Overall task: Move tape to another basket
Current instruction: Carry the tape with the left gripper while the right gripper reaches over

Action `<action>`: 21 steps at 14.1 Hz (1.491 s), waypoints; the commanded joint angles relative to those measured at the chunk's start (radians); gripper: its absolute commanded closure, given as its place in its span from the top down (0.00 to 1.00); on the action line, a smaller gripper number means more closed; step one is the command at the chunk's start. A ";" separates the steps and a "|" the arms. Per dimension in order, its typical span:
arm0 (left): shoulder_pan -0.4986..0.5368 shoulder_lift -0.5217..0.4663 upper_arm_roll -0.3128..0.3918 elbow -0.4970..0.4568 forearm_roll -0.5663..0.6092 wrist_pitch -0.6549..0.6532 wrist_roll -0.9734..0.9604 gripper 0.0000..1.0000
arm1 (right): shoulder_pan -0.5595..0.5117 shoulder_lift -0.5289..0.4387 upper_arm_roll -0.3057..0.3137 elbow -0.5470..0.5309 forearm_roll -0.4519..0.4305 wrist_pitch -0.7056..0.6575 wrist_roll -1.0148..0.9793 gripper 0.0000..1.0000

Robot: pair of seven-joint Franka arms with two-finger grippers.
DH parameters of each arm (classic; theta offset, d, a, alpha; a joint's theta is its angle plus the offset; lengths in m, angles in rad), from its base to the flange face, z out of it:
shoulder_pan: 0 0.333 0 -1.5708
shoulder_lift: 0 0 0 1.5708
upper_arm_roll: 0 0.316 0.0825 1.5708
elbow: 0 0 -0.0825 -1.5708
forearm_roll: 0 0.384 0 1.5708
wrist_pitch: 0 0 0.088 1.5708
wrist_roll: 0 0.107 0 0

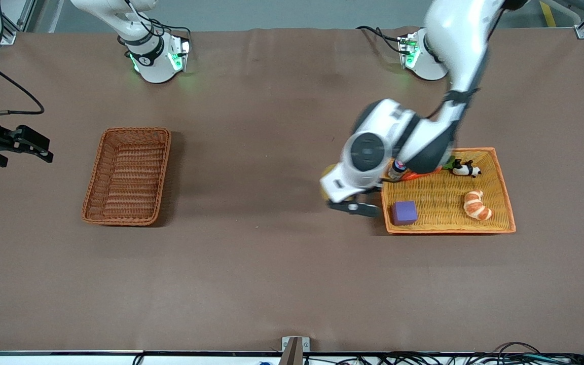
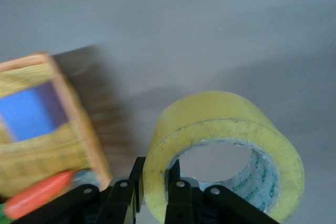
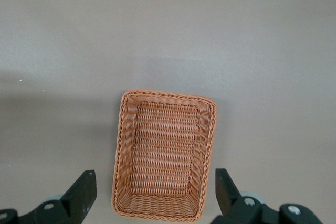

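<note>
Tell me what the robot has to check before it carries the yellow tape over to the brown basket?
1. Tape held: ok. The left gripper is pinching the wall of the tape, one finger inside the ring and one outside.
2. Tape out of the orange tray: ok. It hangs over bare table beside the tray.
3. Basket has room: ok. Nothing lies inside it.
4. Way across the table: ok. Nothing stands between the tray and the basket.
5. Right gripper out of the way: not ok. It hangs open over the basket.
6. Grip firm enough for the trip: cannot tell.
</note>
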 commanded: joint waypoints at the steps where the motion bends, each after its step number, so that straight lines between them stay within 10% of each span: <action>1: -0.037 0.097 -0.004 0.163 -0.052 0.029 -0.022 0.00 | 0.029 0.000 0.002 -0.031 0.012 0.027 0.072 1.00; 12: -0.261 0.278 0.057 0.232 -0.229 0.280 -0.093 0.08 | 0.117 0.064 0.005 -0.120 0.015 0.139 0.163 1.00; 19: -0.318 0.284 0.084 0.209 -0.227 0.268 -0.179 0.93 | 0.165 0.179 0.133 -0.129 0.012 0.208 0.412 1.00; 21: -0.306 0.244 0.086 0.208 -0.223 0.266 -0.177 1.00 | 0.165 0.199 0.162 -0.163 0.012 0.280 0.456 1.00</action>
